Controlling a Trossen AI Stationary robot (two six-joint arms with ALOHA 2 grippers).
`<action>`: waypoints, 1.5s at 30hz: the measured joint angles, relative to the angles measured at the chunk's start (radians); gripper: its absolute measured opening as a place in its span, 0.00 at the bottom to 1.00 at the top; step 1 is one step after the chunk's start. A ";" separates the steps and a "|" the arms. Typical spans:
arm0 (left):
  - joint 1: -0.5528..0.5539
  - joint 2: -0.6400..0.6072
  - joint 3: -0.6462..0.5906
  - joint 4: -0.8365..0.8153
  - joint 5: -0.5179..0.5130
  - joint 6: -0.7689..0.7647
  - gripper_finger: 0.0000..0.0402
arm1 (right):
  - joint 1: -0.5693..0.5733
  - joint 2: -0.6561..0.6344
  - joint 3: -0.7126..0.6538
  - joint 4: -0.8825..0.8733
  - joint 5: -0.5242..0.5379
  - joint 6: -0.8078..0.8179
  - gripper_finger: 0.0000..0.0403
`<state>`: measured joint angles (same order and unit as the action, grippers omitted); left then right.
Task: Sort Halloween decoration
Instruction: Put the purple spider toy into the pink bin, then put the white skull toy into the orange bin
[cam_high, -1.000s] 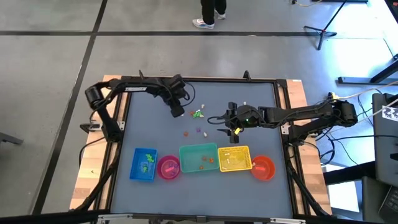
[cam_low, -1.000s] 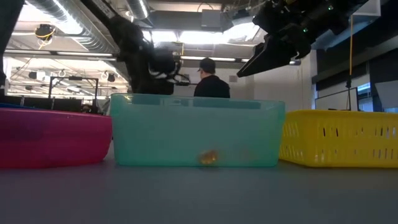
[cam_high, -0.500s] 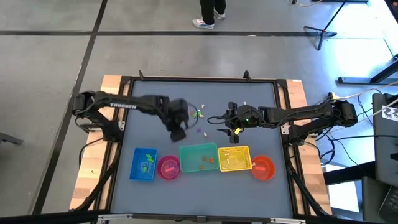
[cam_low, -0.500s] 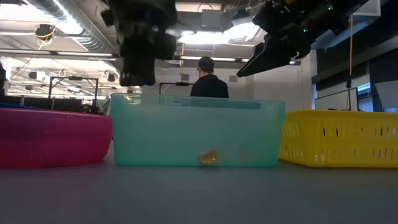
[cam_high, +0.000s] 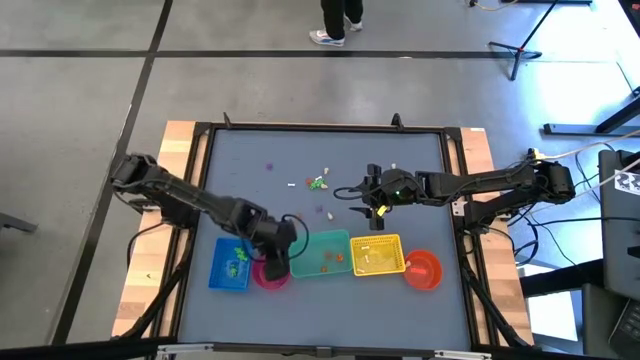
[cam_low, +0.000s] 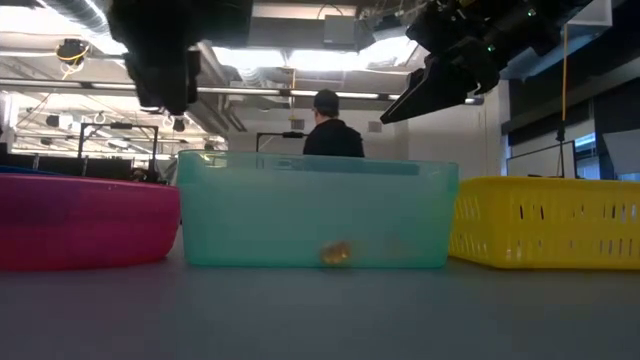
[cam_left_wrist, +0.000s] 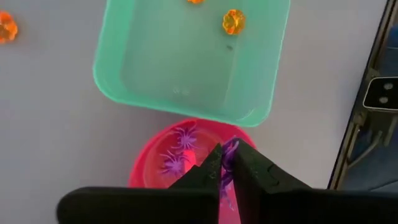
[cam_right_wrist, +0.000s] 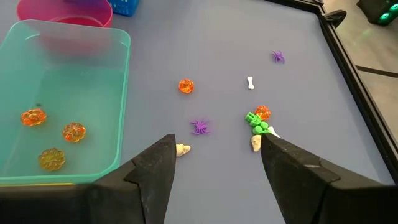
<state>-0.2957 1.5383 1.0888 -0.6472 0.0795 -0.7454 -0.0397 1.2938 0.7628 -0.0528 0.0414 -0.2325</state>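
The left tool (cam_left_wrist: 225, 169) hangs over the pink bowl (cam_high: 271, 271) at about 7 o'clock on the table (cam_high: 250, 190), its fingers pressed together on a purple spider (cam_left_wrist: 229, 149). Two more purple spiders (cam_left_wrist: 177, 149) lie inside that bowl.

Just beside the bowl, toward 6 o'clock, stands the teal bin (cam_high: 320, 254), holding three orange pumpkins (cam_right_wrist: 51, 138). On the bowl's other side sits the blue container (cam_high: 232, 264), with something green in it. Past the teal bin come the yellow basket (cam_high: 377, 255) and the orange bowl (cam_high: 424, 268), toward 5 o'clock.

The right tool (cam_right_wrist: 214, 162) hovers near the table's centre, slightly toward 3 o'clock, its fingers spread wide and empty. Before it on the table lie loose trinkets: an orange pumpkin (cam_right_wrist: 185, 86), a purple spider (cam_right_wrist: 199, 126), a green piece (cam_right_wrist: 255, 122) touching a second orange pumpkin (cam_right_wrist: 262, 112), a white bone (cam_right_wrist: 250, 82), two pale pieces (cam_right_wrist: 183, 149), and another purple spider (cam_right_wrist: 277, 56) farther off toward 11 o'clock.

A person (cam_low: 332, 130) stands in the room behind the table.
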 joint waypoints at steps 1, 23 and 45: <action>-0.013 0.000 0.000 -0.003 -0.011 -0.024 0.05 | 0.000 0.000 0.000 0.000 0.000 0.000 0.58; -0.074 0.000 0.001 -0.066 -0.149 -0.171 0.35 | 0.000 0.000 0.000 0.003 0.000 0.000 0.58; -0.074 -0.001 0.001 -0.041 -0.175 -0.169 0.36 | -0.169 0.326 0.142 0.313 -0.007 0.098 0.58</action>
<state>-0.3698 1.5375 1.0897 -0.6878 -0.0955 -0.9140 -0.2084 1.6195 0.9046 0.2600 0.0341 -0.1346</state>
